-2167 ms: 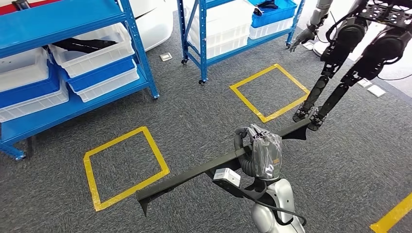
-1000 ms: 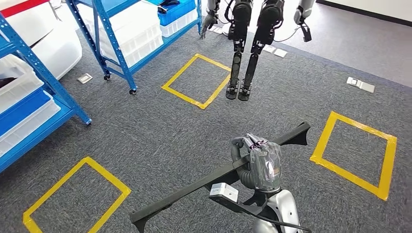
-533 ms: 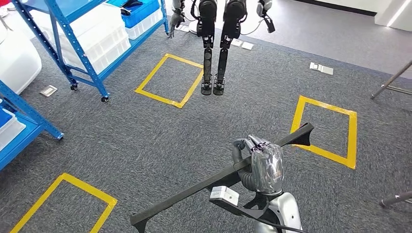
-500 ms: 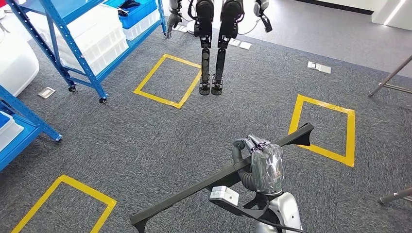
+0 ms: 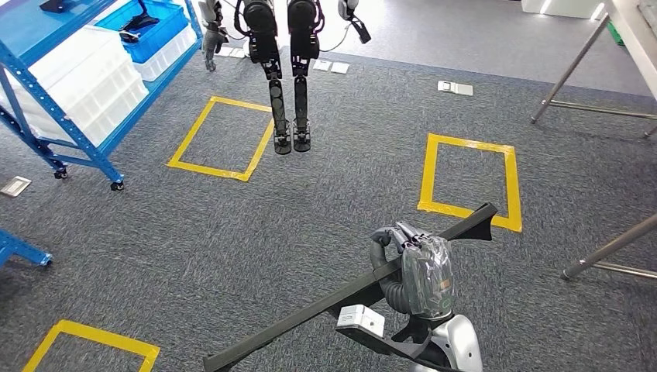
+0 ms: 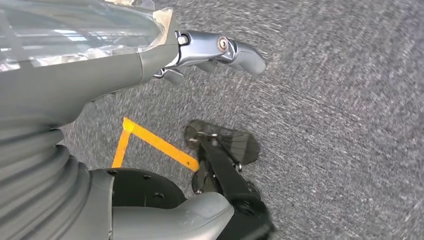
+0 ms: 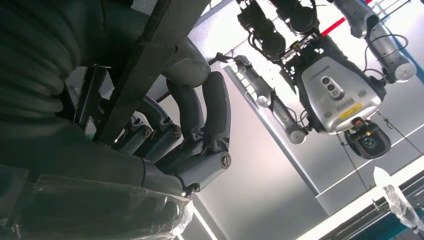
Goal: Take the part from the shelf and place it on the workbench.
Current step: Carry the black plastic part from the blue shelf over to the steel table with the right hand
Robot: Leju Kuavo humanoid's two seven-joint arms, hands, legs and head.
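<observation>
The part [image 5: 310,310] is a long black bar with a forked end, carried crosswise above the grey carpet. My right hand [image 5: 414,256] grips it near the middle, fingers wrapped over its top. In the right wrist view the fingers [image 7: 200,115] curl around the same bar [image 7: 150,55]. My left hand [image 6: 150,50] hangs over the carpet with its fingers [image 6: 225,47] stretched out and nothing in it.
Another humanoid robot [image 5: 283,70] hangs at the back centre. A blue shelf [image 5: 46,54] with white and blue bins stands at the left. Three yellow tape squares [image 5: 186,133] [image 5: 425,170] mark the floor. Metal table legs [image 5: 569,70] [image 5: 612,248] and a benchtop edge [image 5: 631,27] are at the right.
The camera has swung to the right: shelves and the hanging robot slid left, and table legs came in at the right. My right hand keeps the same hold on the bar.
</observation>
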